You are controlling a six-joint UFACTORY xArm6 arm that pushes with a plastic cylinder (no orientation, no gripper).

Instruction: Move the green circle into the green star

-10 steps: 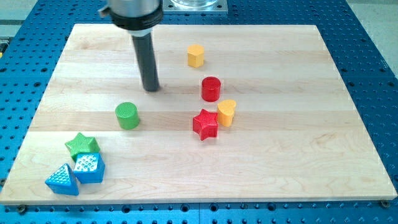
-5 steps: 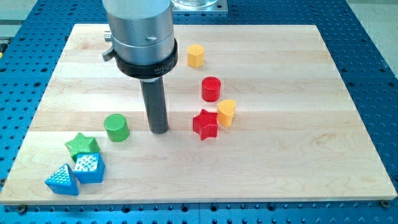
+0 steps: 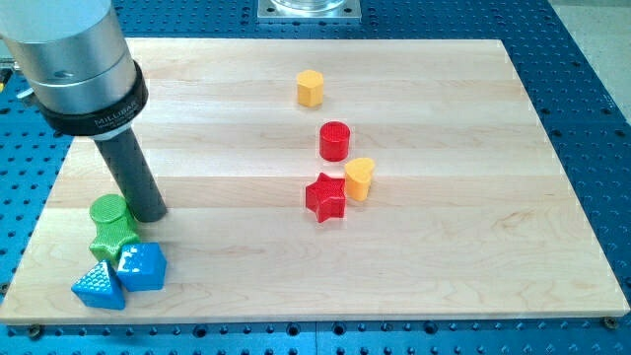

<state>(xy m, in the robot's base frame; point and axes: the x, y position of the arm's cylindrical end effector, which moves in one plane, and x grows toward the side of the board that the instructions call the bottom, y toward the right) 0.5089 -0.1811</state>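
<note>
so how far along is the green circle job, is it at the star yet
Done, by the look of it: the green circle sits against the green star, touching its upper edge near the view's bottom left. In hand: my tip rests just right of the circle, close to it. Left: little, perhaps only backing away. The blue blocks lie just below the star.

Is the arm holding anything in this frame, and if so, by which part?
Nothing is held; the arm has only a rod. My tip rests on the board against the right side of the green circle, which touches the green star.
</note>
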